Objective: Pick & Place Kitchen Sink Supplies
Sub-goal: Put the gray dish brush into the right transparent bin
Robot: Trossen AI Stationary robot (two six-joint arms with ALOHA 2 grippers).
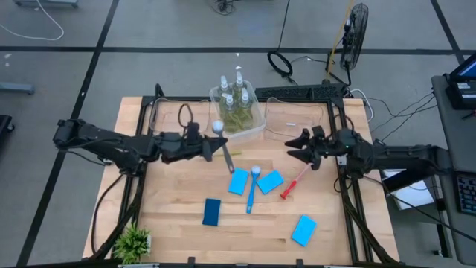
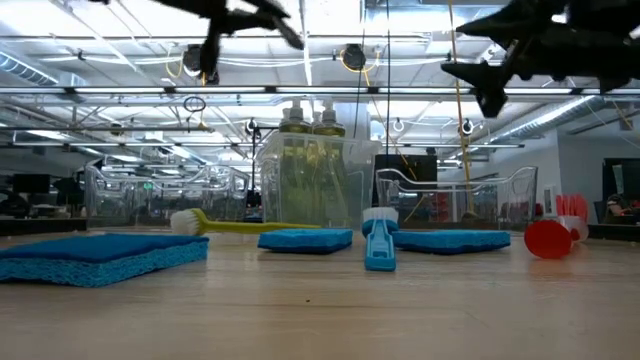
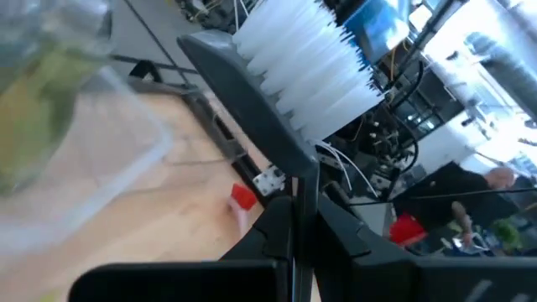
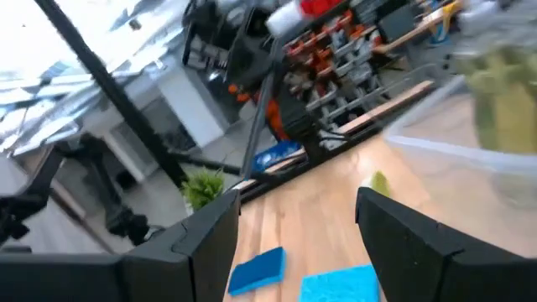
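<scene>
The left pincer (image 1: 210,147) is clenched on a dark brush (image 1: 222,143) above the counter (image 1: 171,216), beside the bottle bin (image 1: 249,128). The right pincer (image 1: 297,147) hangs released above the red brush (image 1: 295,181).

Pale wooden table (image 1: 178,223), clear glossy plastic bin (image 1: 253,128), rough porous blue sponges (image 2: 100,255).

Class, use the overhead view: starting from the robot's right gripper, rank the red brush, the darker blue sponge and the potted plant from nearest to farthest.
From the right gripper:
1. Red brush, on the table just in front of the gripper.
2. Darker blue sponge, past the table's middle, toward the left arm's side.
3. Potted plant, at the far front corner on the left arm's side.
</scene>
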